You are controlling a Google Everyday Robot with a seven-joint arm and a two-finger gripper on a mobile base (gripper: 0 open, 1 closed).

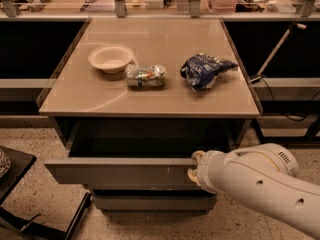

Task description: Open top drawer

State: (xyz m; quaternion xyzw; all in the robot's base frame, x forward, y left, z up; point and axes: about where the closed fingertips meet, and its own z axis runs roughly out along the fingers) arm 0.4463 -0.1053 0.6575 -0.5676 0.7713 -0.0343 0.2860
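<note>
The top drawer (115, 173) stands pulled out from under the tan table top, its grey front low in the camera view with small white scuffs, its dark inside showing behind the front. My gripper (195, 166) is at the right end of the drawer front's upper edge, at the end of my white arm that comes in from the lower right. A narrower drawer front (150, 202) sits below it.
On the table top (150, 99) lie a white bowl (111, 58), a crushed can (145, 76) and a blue chip bag (204, 70). A dark stand (15, 169) is on the floor at the left. Cables hang at the right.
</note>
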